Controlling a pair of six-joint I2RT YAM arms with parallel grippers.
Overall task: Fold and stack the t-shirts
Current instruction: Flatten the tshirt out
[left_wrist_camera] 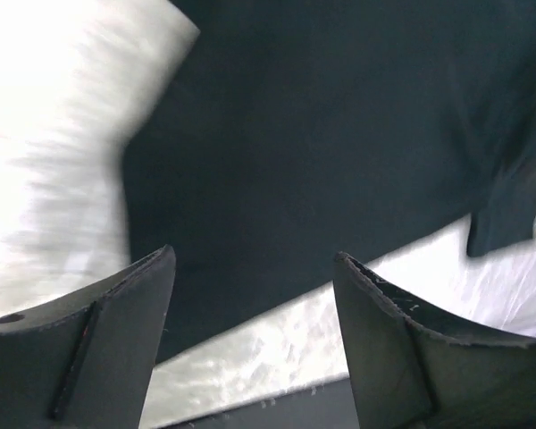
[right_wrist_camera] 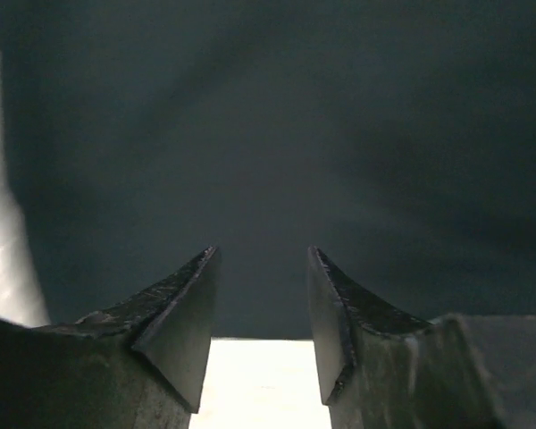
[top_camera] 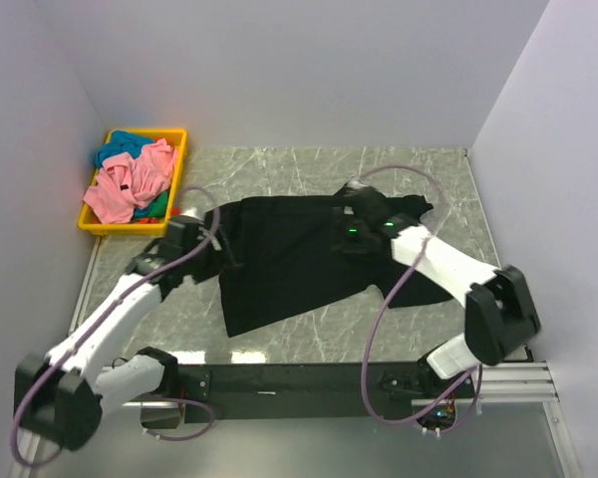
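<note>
A black t-shirt [top_camera: 279,269] is seen spread across the marble-patterned table [top_camera: 309,164], with the left gripper [left_wrist_camera: 252,255] held wide and the right gripper [right_wrist_camera: 263,250] narrowly parted, both empty.

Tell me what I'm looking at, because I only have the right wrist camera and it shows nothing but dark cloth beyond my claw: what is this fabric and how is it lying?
Observer: It is a large black fabric t-shirt, spread out across the middle of the grey marble-patterned table.
Operator: Where is the other arm?
Observer: The left claw is at the shirt's left edge, open with nothing between its fingers.
Operator: Are there more shirts to do?
Observer: A pink fabric shirt and a teal one lie crumpled in a yellow plastic bin at the table's far left corner.
</note>
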